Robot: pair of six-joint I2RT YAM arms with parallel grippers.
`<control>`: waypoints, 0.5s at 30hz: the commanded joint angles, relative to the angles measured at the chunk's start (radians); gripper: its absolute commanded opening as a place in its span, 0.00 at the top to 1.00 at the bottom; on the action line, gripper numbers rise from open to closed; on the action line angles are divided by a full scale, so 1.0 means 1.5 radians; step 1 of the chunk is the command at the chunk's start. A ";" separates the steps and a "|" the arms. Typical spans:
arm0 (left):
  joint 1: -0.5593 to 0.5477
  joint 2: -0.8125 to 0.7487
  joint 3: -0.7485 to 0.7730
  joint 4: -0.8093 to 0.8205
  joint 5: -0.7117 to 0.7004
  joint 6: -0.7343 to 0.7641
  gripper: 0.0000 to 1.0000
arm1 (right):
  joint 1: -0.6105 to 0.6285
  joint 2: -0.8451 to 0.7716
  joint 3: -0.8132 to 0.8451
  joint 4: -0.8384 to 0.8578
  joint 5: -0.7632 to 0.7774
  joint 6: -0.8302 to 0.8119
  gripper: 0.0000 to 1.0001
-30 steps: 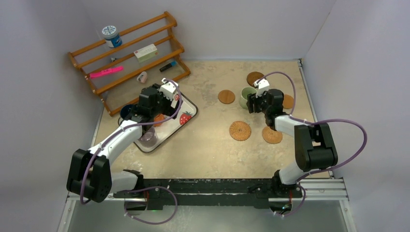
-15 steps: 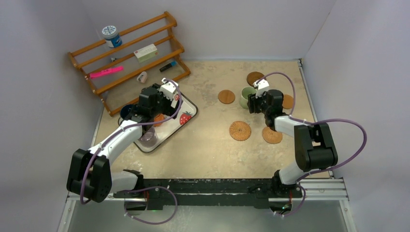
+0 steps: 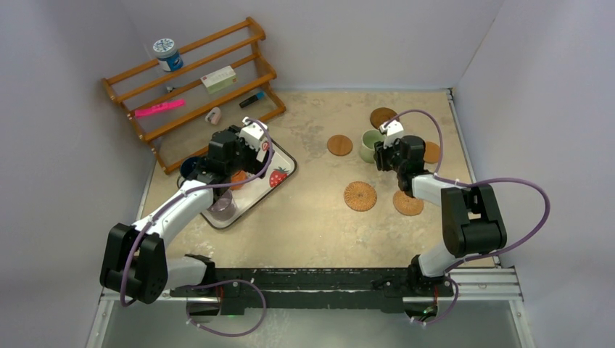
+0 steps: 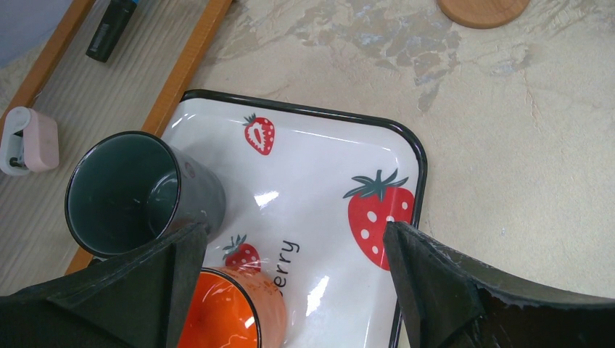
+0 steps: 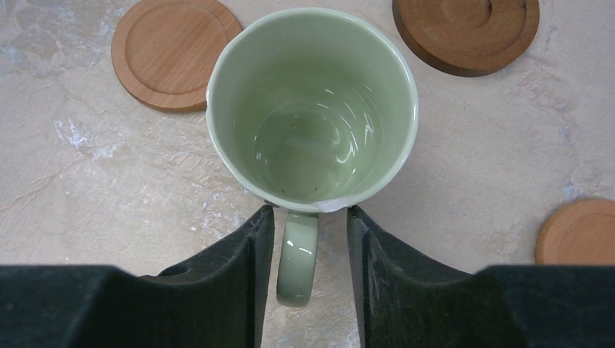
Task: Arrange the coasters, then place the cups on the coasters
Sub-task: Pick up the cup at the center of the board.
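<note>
— Over on the left, what are you seeing?

— My left end effector (image 4: 291,235) hangs over the strawberry tray (image 4: 319,156), fingers spread wide with nothing gripped. The dark grey-green cup (image 4: 138,192) stands upright on the tray, just beyond the finger at the left of the wrist view. The orange cup (image 4: 225,315) sits below the gap, close to that same finger. From the top camera, the purple-grey cup (image 3: 221,206) is at the tray's near end beside my forearm. The dark blue cup (image 3: 189,167) peeks out past the arm; on the tray or off it, I cannot tell.

— And mid-desk?

— The desk (image 3: 312,217) carries the wicker coaster (image 3: 360,196), with a plain coaster (image 3: 339,145) behind it.

— The right side?

— The pale green cup (image 5: 312,109) stands upright on the desk itself, on no coaster. Its handle (image 5: 297,257) points back into my right end effector (image 5: 310,214), which straddles it. The fingers are slightly apart, one nearly against the handle, a sliver of gap at the other, so it is not clamped. Three more coasters ring the cup: a darker one (image 5: 468,32) beyond, one (image 5: 580,232) to the right, and one (image 3: 408,203) on the near side.
</note>
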 commanded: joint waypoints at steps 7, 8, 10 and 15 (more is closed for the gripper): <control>0.003 -0.005 -0.006 0.022 0.017 0.010 0.00 | 0.001 -0.006 -0.011 0.035 0.006 -0.012 0.75; 0.004 -0.005 -0.006 0.022 0.017 0.011 0.00 | 0.001 -0.006 -0.011 0.036 0.005 -0.012 0.79; 0.003 -0.005 -0.006 0.022 0.018 0.010 0.00 | 0.001 -0.008 -0.013 0.037 0.005 -0.013 0.87; 0.003 -0.005 -0.006 0.021 0.018 0.011 0.00 | 0.001 -0.015 -0.019 0.044 0.003 -0.016 1.00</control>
